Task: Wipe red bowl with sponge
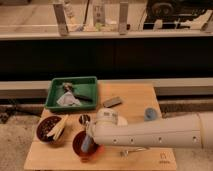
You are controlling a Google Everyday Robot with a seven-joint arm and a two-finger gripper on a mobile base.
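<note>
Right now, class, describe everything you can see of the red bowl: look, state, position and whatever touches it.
The red bowl is small, round, orange-red plastic by its look, darker inside. It stands upright near the front edge of the wooden table, right of the dark maroon bowl. The light-blue sponge reaches down into it, held under the gripper, whose white arm covers the bowl's right side.

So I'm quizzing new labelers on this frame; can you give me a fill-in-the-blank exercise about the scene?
1. The gripper is over the ___ bowl.
2. The light-blue sponge is in the red bowl, at the gripper's ___.
3. The tray at the table's back left is ___ in colour.
4. The grey block lies to the ___ of the tray.

Missing words: red; tip; green; right
</note>
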